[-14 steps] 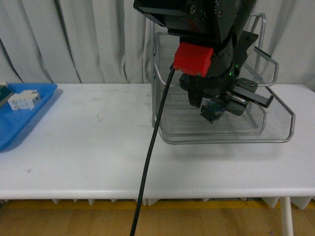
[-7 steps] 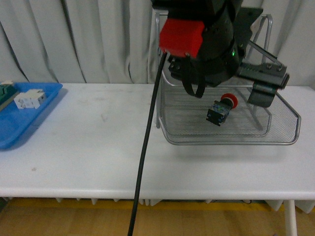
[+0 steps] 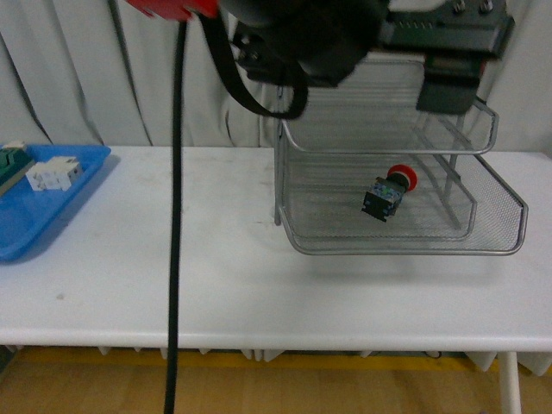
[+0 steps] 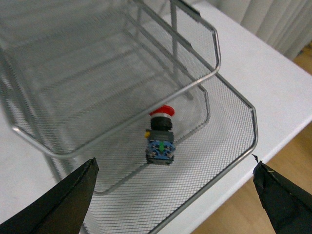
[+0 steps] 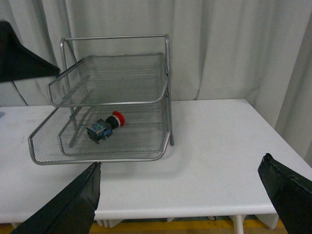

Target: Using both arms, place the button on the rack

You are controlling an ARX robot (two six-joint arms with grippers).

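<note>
While the left gripper (image 4: 174, 162) hangs up over the rack (image 3: 405, 252), its jaws are spread wide with nothing in them. In the left wrist view you only get the two dark fingertips (image 4: 73, 200) poking in at the corners of the frame. The button (image 4: 160, 139) lies loose on the mesh down below them, touched by neither.

So yeah, the button (image 3: 388, 191) is in the rack. It's on its side, under the top tier, with the red cap pointing up toward the far right and the black-and-bluish body toward the near left. It's actually resting on the bottom tier. The rack stands on the right part of the white surface (image 3: 103, 276).

The right gripper (image 5: 181, 160) is well off to the side of the rack. Its jaws are also wide open and empty, and from there the button (image 5: 105, 127) shows small inside the rack (image 5: 112, 78).

Other stuff: a blue tray (image 3: 34, 216) at the far left edge of the surface holds a white blocky part (image 3: 47, 175) and something green (image 3: 10, 164). A black cable (image 3: 175, 259) dangles down in front of the camera.
</note>
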